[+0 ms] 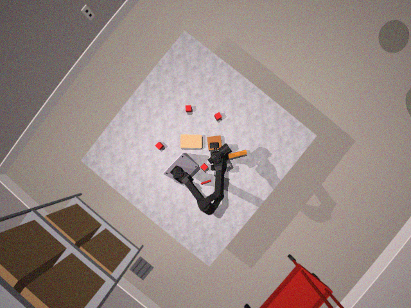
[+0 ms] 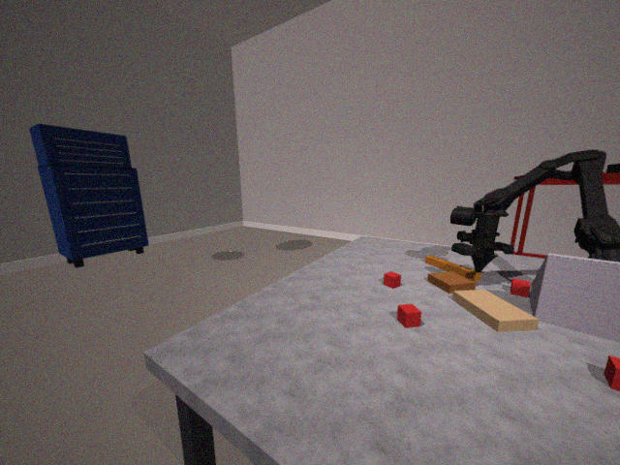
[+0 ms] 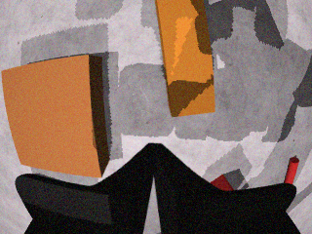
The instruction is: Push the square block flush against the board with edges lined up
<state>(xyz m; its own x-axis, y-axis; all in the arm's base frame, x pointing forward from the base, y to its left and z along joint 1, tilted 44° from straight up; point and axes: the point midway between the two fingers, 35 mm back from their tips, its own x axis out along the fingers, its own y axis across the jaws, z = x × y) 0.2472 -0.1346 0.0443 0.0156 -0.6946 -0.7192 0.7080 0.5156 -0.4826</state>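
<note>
The orange-brown square block (image 1: 214, 140) (image 2: 450, 281) (image 3: 51, 117) lies flat beside the right end of the pale tan board (image 1: 191, 141) (image 2: 493, 307). A narrow gap shows between them in the top view, and the block looks turned very slightly relative to the board. The board is not in the wrist view. My gripper (image 2: 479, 270) (image 3: 154, 149) is shut and empty, pointing down beside the block, on the arm-base side. In the wrist view the block is ahead and left of the fingertips. From above, the arm hides the fingertips and partly covers the block's near edge.
An orange bar (image 1: 237, 154) (image 2: 440, 265) (image 3: 187, 63) lies right of the gripper. Red cubes (image 1: 188, 108) (image 1: 218, 115) (image 1: 159, 145) lie around the board; another (image 1: 203, 167) is near the arm, with a thin red rod (image 1: 205, 181) (image 3: 292, 171). A grey slanted panel (image 2: 575, 294) stands near the board.
</note>
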